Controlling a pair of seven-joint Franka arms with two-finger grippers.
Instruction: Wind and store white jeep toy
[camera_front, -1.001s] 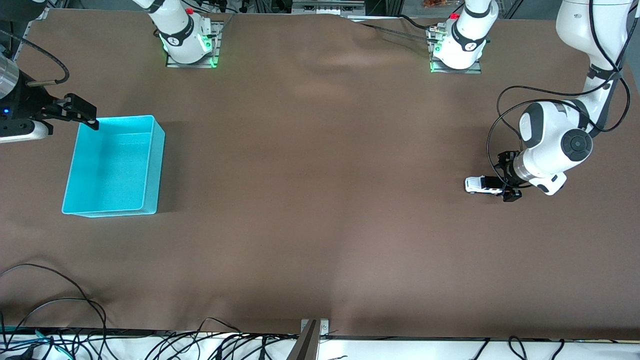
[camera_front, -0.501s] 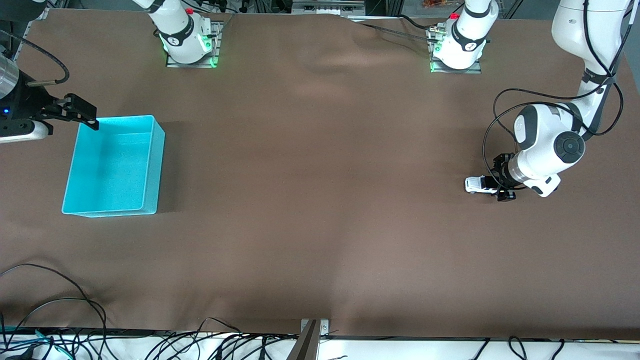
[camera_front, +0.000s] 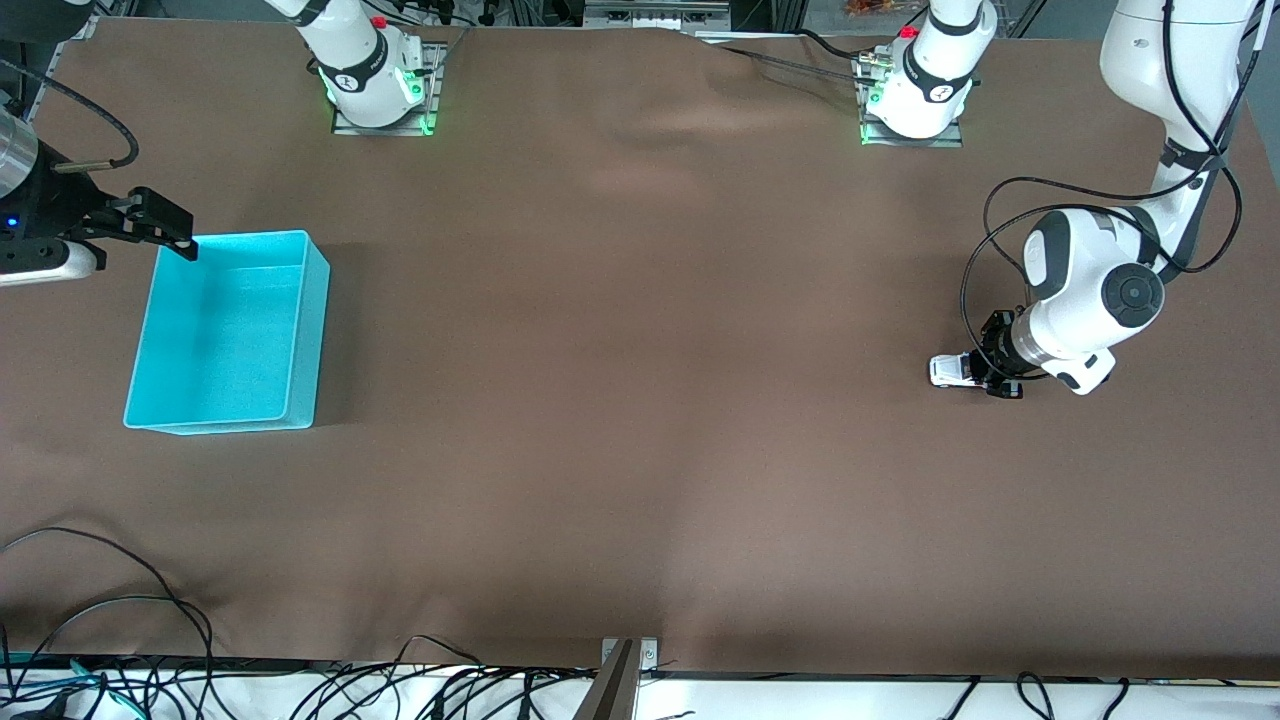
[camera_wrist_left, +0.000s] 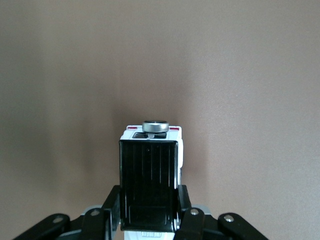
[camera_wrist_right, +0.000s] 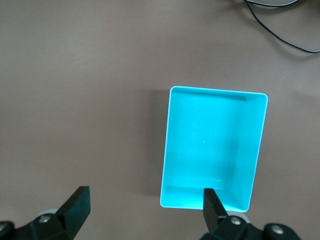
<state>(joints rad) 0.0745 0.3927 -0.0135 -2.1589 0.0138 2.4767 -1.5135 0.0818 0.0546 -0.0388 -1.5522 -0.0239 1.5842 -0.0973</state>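
Where black roof shows, white jeep toy (camera_wrist_left: 152, 170) sits boxy.

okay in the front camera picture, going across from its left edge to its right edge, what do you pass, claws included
right claw → cyan bin → white jeep toy → left claw, closed on the toy's rear end.
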